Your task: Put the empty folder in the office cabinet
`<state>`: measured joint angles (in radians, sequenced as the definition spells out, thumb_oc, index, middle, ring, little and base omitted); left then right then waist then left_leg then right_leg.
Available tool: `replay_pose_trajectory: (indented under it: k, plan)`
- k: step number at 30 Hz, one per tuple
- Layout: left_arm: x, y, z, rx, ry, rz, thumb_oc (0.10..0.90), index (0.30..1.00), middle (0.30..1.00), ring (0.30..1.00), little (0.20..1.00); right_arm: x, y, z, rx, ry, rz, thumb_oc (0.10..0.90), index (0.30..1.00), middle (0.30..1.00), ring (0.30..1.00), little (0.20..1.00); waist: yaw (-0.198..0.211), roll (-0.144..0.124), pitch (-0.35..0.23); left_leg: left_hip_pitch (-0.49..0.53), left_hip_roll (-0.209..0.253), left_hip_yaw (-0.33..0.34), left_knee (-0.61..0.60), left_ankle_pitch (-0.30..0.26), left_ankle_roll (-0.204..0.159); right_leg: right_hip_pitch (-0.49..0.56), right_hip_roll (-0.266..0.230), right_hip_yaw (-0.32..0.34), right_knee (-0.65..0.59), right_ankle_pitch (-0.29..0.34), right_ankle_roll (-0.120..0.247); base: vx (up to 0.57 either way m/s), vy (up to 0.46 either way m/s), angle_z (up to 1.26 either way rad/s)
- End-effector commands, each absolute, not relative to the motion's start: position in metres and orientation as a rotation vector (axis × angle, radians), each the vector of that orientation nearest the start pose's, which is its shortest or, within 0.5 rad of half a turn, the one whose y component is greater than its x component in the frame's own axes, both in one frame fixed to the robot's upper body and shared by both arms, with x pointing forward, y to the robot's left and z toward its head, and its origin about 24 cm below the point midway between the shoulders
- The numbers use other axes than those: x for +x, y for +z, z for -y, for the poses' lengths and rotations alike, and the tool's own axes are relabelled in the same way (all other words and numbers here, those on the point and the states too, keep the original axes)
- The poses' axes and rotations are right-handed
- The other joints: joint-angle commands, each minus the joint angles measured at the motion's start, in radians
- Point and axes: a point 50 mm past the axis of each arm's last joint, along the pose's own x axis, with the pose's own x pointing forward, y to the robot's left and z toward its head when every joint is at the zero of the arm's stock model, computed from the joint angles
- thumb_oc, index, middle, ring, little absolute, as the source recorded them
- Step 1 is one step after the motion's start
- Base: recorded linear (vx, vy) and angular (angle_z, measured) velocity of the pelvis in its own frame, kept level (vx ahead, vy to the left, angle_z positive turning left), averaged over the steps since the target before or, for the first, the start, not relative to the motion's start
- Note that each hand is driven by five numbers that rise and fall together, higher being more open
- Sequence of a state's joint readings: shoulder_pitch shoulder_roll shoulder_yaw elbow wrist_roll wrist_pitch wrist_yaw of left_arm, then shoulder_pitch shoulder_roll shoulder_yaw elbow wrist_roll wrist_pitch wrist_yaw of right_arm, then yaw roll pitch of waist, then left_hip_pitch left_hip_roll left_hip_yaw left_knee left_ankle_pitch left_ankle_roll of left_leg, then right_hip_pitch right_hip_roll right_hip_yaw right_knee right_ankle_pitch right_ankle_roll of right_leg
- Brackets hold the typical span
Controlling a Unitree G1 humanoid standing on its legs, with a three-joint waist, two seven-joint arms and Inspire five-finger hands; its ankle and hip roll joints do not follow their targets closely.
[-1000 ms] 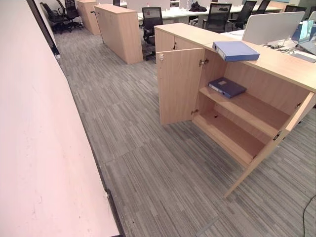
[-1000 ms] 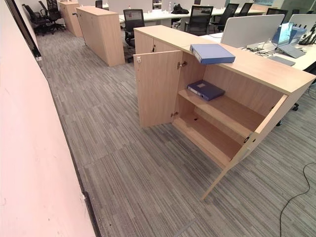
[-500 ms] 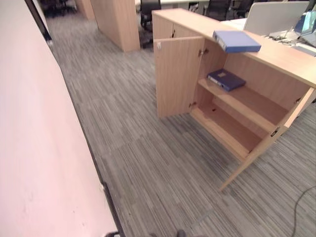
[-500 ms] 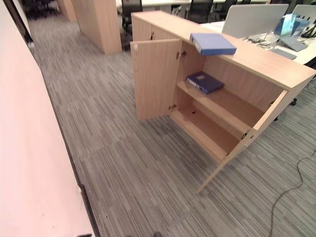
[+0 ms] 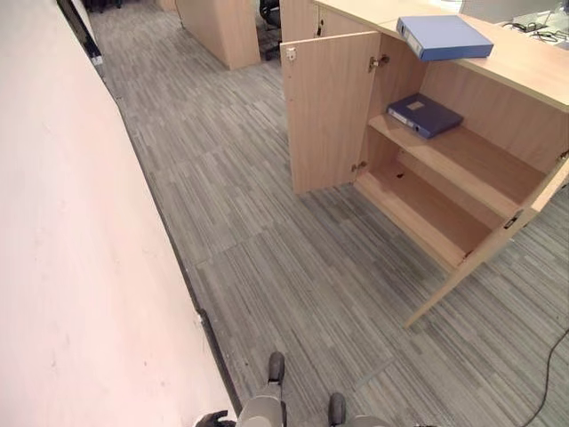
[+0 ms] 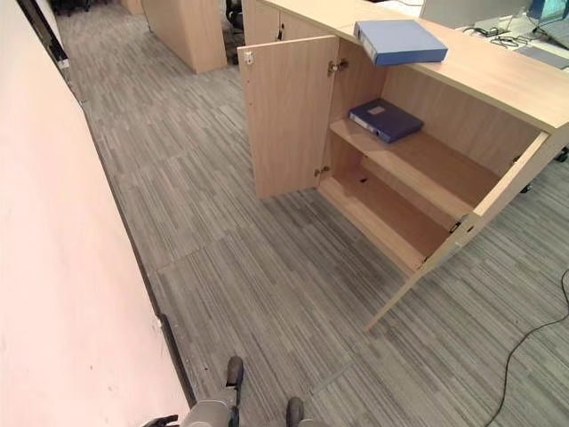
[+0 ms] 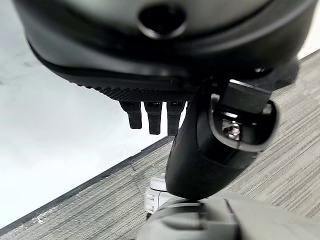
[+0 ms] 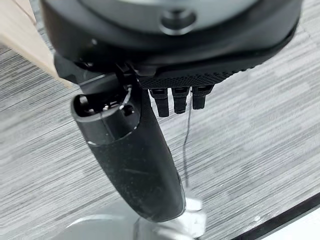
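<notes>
A light blue folder [image 5: 444, 37] lies flat on top of the wooden office cabinet [image 5: 524, 67], near its front edge. Both cabinet doors stand open. A darker blue folder [image 5: 424, 115] lies flat on the upper shelf [image 5: 462, 160] inside; the lower shelf [image 5: 427, 213] is bare. The cabinet stands some way off across the carpet. My left hand [image 7: 150, 60] hangs over the carpet beside a pale wall, fingers [image 7: 152, 117] relaxed and holding nothing. My right hand [image 8: 175, 45] hangs over the carpet with its fingers [image 8: 180, 100] relaxed too, also holding nothing.
A pale partition wall [image 5: 71, 267] runs along my left. The cabinet's left door [image 5: 329, 111] and right door [image 5: 498, 249] swing out over the grey carpet [image 5: 267, 249]. Another wooden cabinet [image 5: 222, 27] stands further back. Desk items [image 6: 498, 18] lie behind the cabinet top.
The whole picture has shifted upward and the cabinet looks slightly nearer: the camera moved. Both folders and the doors have stayed where they were.
</notes>
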<state>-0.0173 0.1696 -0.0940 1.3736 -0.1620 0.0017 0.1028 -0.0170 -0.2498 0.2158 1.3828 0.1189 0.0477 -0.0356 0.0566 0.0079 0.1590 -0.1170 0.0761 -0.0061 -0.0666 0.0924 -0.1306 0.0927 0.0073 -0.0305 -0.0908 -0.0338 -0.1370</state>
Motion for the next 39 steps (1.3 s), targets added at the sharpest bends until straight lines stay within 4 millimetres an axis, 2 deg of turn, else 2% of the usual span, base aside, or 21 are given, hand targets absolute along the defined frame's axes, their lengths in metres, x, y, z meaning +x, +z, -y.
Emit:
replay_pose_trajectory:
  k: [1, 2, 4, 6, 7, 8, 9, 12, 14, 16, 18, 22, 25, 29, 31, 32, 33, 35, 36, 38, 39]
  plan:
    - [0.053, -0.167, -0.245, 0.226, 0.308, -1.344, 0.8, 0.9, 0.9, 0.9, 0.9, 0.048, -0.166, 0.254, -0.347, -0.093, -1.438, 0.8, 0.9, 0.9, 0.9, 0.9, 0.007, -0.027, -0.089, -0.087, -0.069, -0.014, -0.021, 0.092, 0.105, 0.155, -0.03, 0.003, 0.077, -0.147, 0.182, 0.42, 0.346, -0.41]
    - [0.054, -0.166, -0.248, 0.217, 0.33, -1.34, 0.8, 0.9, 0.9, 0.9, 0.9, 0.048, -0.166, 0.251, -0.325, -0.094, -1.438, 0.8, 0.9, 0.9, 0.9, 0.9, 0.009, -0.031, -0.107, -0.062, -0.091, -0.008, -0.021, 0.071, 0.125, 0.144, -0.061, 0.009, 0.115, -0.146, 0.206, 0.42, 0.356, -0.47]
    - [0.056, -0.165, -0.252, 0.201, 0.355, -1.326, 0.8, 0.9, 0.9, 0.9, 0.9, 0.049, -0.167, 0.25, -0.308, -0.099, -1.433, 0.8, 0.9, 0.9, 0.9, 0.9, 0.013, -0.034, -0.121, -0.025, -0.119, 0.001, -0.021, 0.038, 0.151, 0.117, -0.096, 0.015, 0.2, -0.132, 0.233, 0.32, 0.306, -0.54]
    - [0.062, -0.163, -0.255, 0.188, 0.378, -1.303, 0.8, 0.9, 0.9, 0.9, 0.9, 0.054, -0.166, 0.25, -0.297, -0.102, -1.412, 0.8, 0.9, 0.9, 0.9, 0.9, 0.013, -0.031, -0.121, 0.016, -0.147, 0.011, -0.021, 0.003, 0.177, 0.057, -0.134, 0.015, 0.348, -0.081, 0.259, 0.17, 0.227, -0.32]
    - [0.062, -0.163, -0.255, 0.188, 0.378, -1.303, 0.8, 0.9, 0.9, 0.9, 0.9, 0.054, -0.166, 0.25, -0.297, -0.102, -1.412, 0.8, 0.9, 0.9, 0.9, 0.9, 0.013, -0.031, -0.121, 0.016, -0.148, 0.011, -0.021, 0.003, 0.177, 0.057, -0.134, 0.016, 0.348, -0.081, 0.259, 0.18, 0.304, -0.24]
    - [0.066, -0.161, -0.257, 0.164, 0.403, -1.284, 0.8, 0.9, 0.9, 0.9, 0.9, 0.062, -0.165, 0.25, -0.294, -0.105, -1.386, 0.8, 0.9, 0.9, 0.9, 0.9, 0.01, -0.028, -0.11, 0.058, -0.18, 0.017, -0.021, -0.029, 0.205, -0.003, -0.182, -0.006, 0.517, 0.024, 0.262, 0.16, 0.283, -0.17]
    - [0.069, -0.16, -0.258, 0.151, 0.417, -1.271, 0.8, 0.9, 0.9, 0.9, 0.9, 0.067, -0.164, 0.249, -0.294, -0.101, -1.37, 0.8, 0.9, 0.9, 0.9, 0.9, 0.005, -0.024, -0.1, 0.084, -0.189, 0.013, -0.021, -0.046, 0.213, -0.032, -0.195, -0.024, 0.584, 0.059, 0.25, 0.22, 0.353, -0.2]
    - [0.071, -0.16, -0.26, 0.125, 0.437, -1.262, 0.8, 0.9, 0.9, 0.9, 0.9, 0.073, -0.164, 0.245, -0.294, -0.086, -1.346, 0.8, 0.9, 0.9, 0.9, 0.9, 0.001, -0.021, -0.087, 0.134, -0.198, 0.017, -0.021, -0.083, 0.224, -0.076, -0.245, -0.113, 0.668, 0.093, 0.237, 0.16, 0.158, 0.1]
    - [0.075, -0.159, -0.259, 0.128, 0.429, -1.249, 0.8, 0.9, 0.9, 0.9, 0.9, 0.079, -0.163, 0.243, -0.297, -0.074, -1.327, 0.8, 0.9, 0.9, 0.9, 0.9, -0.005, -0.005, -0.072, 0.155, -0.18, 0.014, -0.021, -0.099, 0.22, -0.126, -0.241, -0.186, 0.628, 0.045, 0.215, 0.18, 0.05, 0.1]
    - [0.074, -0.16, -0.257, 0.131, 0.417, -1.256, 0.8, 0.9, 0.9, 0.9, 0.9, 0.084, -0.162, 0.243, -0.296, -0.074, -1.307, 0.8, 0.9, 0.9, 0.9, 0.9, -0.014, 0.004, -0.053, 0.182, -0.169, 0.009, -0.021, -0.119, 0.212, -0.164, -0.235, -0.225, 0.565, 0.004, 0.224, 0.16, -0.027, -0.03]
    - [0.071, -0.161, -0.256, 0.144, 0.405, -1.27, 0.8, 0.9, 0.9, 0.9, 0.9, 0.086, -0.162, 0.243, -0.292, -0.079, -1.298, 0.8, 0.9, 0.9, 0.9, 0.9, -0.026, 0.011, -0.027, 0.209, -0.155, 0.014, -0.021, -0.127, 0.205, -0.186, -0.218, -0.266, 0.432, 0.033, 0.227, 0.11, -0.081, -0.17]
    - [0.064, -0.162, -0.256, 0.163, 0.404, -1.297, 0.8, 0.9, 0.9, 0.9, 0.9, 0.09, -0.161, 0.242, -0.259, -0.113, -1.284, 0.8, 0.9, 0.9, 0.9, 0.9, -0.06, -0.016, 0.009, 0.28, -0.158, 0.002, -0.021, -0.17, 0.183, -0.255, -0.164, -0.191, 0.121, 0.161, 0.285, 0.26, -0.125, -0.04]
    - [0.055, -0.163, -0.258, 0.154, 0.428, -1.324, 0.8, 0.9, 0.9, 0.9, 0.9, 0.086, -0.162, 0.244, -0.24, -0.128, -1.297, 0.8, 0.9, 0.9, 0.9, 0.9, -0.067, -0.029, 0.01, 0.325, -0.157, -0.005, -0.021, -0.209, 0.17, -0.287, -0.152, -0.179, 0.008, 0.214, 0.315, 0.31, -0.134, 0.01]
    - [0.04, -0.164, -0.261, 0.141, 0.46, -1.369, 0.8, 0.9, 0.9, 0.9, 0.9, 0.069, -0.165, 0.244, -0.242, -0.124, -1.353, 0.8, 0.9, 0.9, 0.9, 0.9, -0.068, -0.042, -0.02, 0.385, -0.146, -0.016, -0.021, -0.268, 0.16, -0.248, -0.162, -0.225, 0.004, 0.237, 0.307, 0.37, -0.193, 0.17]
    - [0.033, -0.166, -0.258, 0.118, 0.47, -1.388, 0.8, 0.9, 0.9, 0.9, 0.9, 0.062, -0.166, 0.247, -0.24, -0.135, -1.376, 0.8, 0.9, 0.9, 0.9, 0.9, -0.076, -0.029, -0.033, 0.413, -0.111, -0.022, -0.021, -0.285, 0.152, -0.249, -0.152, -0.235, 0.059, 0.217, 0.293, 0.44, -0.259, 0.51]
    - [0.033, -0.166, -0.255, 0.095, 0.478, -1.386, 0.8, 0.9, 0.9, 0.9, 0.9, 0.059, -0.166, 0.248, -0.233, -0.151, -1.386, 0.8, 0.9, 0.9, 0.9, 0.9, -0.085, -0.018, -0.045, 0.425, -0.073, -0.024, -0.021, -0.286, 0.136, -0.261, -0.135, -0.227, 0.101, 0.185, 0.275, 0.35, -0.217, 0.54]
    - [0.033, -0.166, -0.255, 0.095, 0.478, -1.386, 0.8, 0.9, 0.9, 0.9, 0.9, 0.059, -0.166, 0.249, -0.233, -0.151, -1.386, 0.8, 0.9, 0.9, 0.9, 0.9, -0.085, -0.017, -0.045, 0.425, -0.072, -0.024, -0.021, -0.287, 0.135, -0.262, -0.134, -0.227, 0.103, 0.184, 0.275, 0.36, -0.24, 0.37]
    - [0.05, -0.165, -0.253, 0.08, 0.475, -1.335, 0.8, 0.9, 0.9, 0.9, 0.9, 0.061, -0.164, 0.252, -0.226, -0.183, -1.382, 0.8, 0.9, 0.9, 0.9, 0.9, -0.102, -0.013, -0.057, 0.405, -0.013, -0.013, 0.023, -0.26, 0.101, -0.264, -0.102, -0.218, 0.145, 0.126, 0.241, 0.31, -0.247, 0.11]
    - [0.05, -0.165, -0.253, 0.08, 0.475, -1.335, 0.8, 0.9, 0.9, 0.9, 0.9, 0.061, -0.164, 0.252, -0.226, -0.183, -1.382, 0.8, 0.9, 0.9, 0.9, 0.9, -0.103, -0.013, -0.057, 0.404, -0.013, -0.013, 0.024, -0.26, 0.101, -0.265, -0.102, -0.219, 0.146, 0.125, 0.24, 0.27, -0.239, 0.12]
    - [0.075, -0.162, -0.248, 0.087, 0.439, -1.254, 0.8, 0.9, 0.9, 0.9, 0.9, 0.063, -0.163, 0.254, -0.257, -0.175, -1.375, 0.8, 0.9, 0.9, 0.9, 0.9, -0.108, -0.018, -0.067, 0.384, 0.024, -0.014, 0.053, -0.221, 0.077, -0.256, -0.071, -0.225, 0.143, 0.091, 0.217, 0.23, -0.237, 0.07]
    - [0.075, -0.163, -0.248, 0.087, 0.439, -1.254, 0.8, 0.9, 0.9, 0.9, 0.9, 0.063, -0.163, 0.254, -0.258, -0.175, -1.375, 0.8, 0.9, 0.9, 0.9, 0.9, -0.108, -0.018, -0.067, 0.385, 0.025, -0.014, 0.052, -0.221, 0.076, -0.256, -0.07, -0.225, 0.143, 0.091, 0.216, 0.15, -0.159, 0.01]
